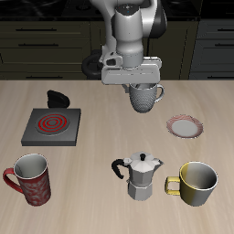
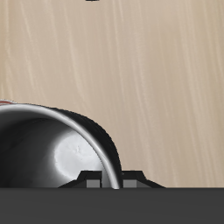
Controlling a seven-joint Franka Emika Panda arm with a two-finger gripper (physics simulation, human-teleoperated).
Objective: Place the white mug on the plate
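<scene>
We see the gripper clamped on the rim of the white mug, a whitish-grey speckled, tapered cup with a looped side handle, held clear of the table toward its back edge. The plate, white with a pinkish-red rim, lies nearer the front, apart from it. Only the wrist view shows the mug's dark glossy inside with both fingers at the rim; only the exterior view shows the plate.

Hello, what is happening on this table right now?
The gripper holds the white mug by its rim, lifted above the table. The plate lies empty, a little nearer the front edge and to the side of the mug. The mug is not yet over the plate, so carrying it there remains.
</scene>
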